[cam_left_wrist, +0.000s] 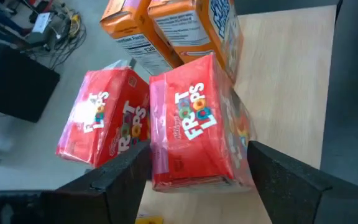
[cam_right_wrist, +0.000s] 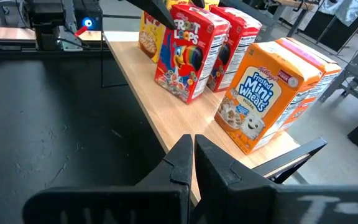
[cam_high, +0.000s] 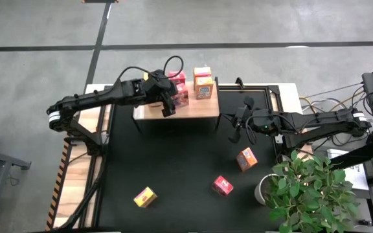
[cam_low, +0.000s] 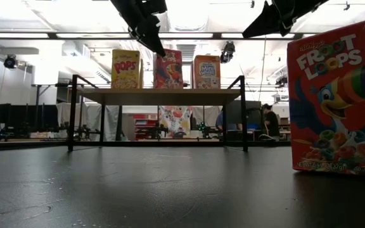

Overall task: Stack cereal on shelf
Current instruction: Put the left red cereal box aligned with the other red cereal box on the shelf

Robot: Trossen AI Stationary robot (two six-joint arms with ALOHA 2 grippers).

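Black matting (cam_high: 173,162) covers the bench, and the wooden shelf (cam_high: 203,109) stands at its far edge with most of the cereal already on it. Farthest left is the left gripper (cam_high: 168,103), over the shelf's left half, its fingers spread around a red Froot Loops box (cam_left_wrist: 197,124) that stands on the wood; whether they press it or have just let go cannot be told, and a second red box (cam_left_wrist: 104,124) stands just beside it. A yellow Pops box (cam_low: 126,69) also shows up there in the low view, left of the red ones. To the right on the shelf stand the orange Mini-Wheats boxes (cam_high: 203,84), at least two together. Right of the shelf, the right gripper (cam_high: 237,126) hangs above the mat with its fingers pressed together and nothing between them. Three boxes remain on the mat, well apart from the shelf: a yellow one (cam_high: 145,197) at the near left, a red one (cam_high: 223,186) near the middle, and an orange one (cam_high: 246,158) at the right. I judge the job roughly two thirds done, with those three left to fetch.
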